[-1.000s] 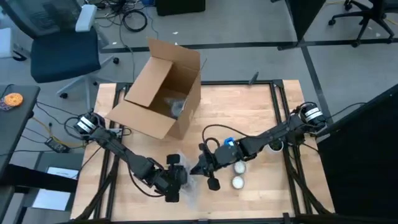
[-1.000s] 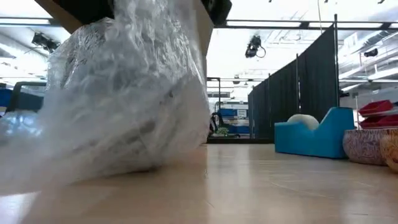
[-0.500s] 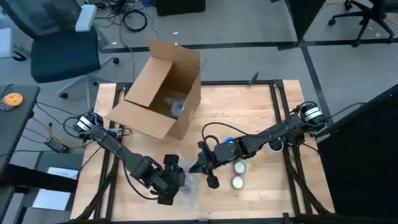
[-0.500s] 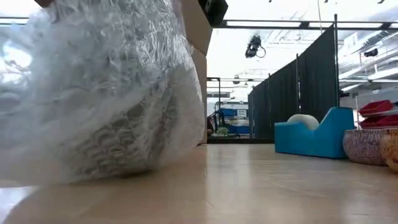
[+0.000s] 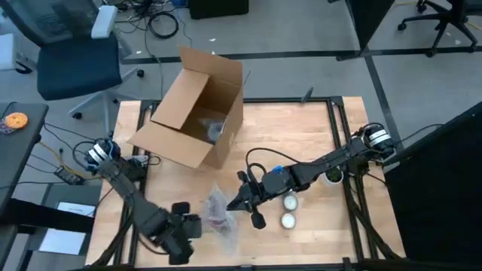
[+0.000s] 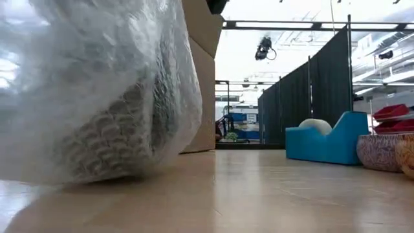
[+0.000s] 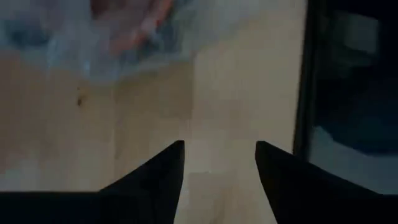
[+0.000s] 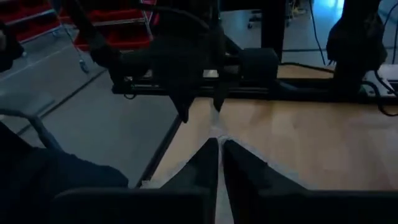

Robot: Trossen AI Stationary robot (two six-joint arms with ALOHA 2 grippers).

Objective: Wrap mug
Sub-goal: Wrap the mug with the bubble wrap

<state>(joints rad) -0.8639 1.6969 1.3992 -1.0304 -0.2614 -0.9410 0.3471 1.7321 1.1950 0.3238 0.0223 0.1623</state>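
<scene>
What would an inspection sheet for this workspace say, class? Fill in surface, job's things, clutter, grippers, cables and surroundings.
Surface: pale wooden table, bare toward the back right.
Job's things: patterned mug in clear bubble wrap, near the front edge.
Clutter: open brown cardboard box; two white round objects.
Grippers: left gripper open, apart from the bundle; right gripper shut on the wrap's edge.
Cables: black cable looping over the right arm.
Surroundings: blue office chair, black curtains.

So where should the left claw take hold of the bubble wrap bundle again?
Grip the loose wrap edge on the bundle's left-claw side, coming in low along the table. The right claw pinches the opposite side, so that side is taken. The bundle's middle looks bulky with the mug inside; the thin, crumpled fringe lying on the wood probably suits the open fingers better.
</scene>
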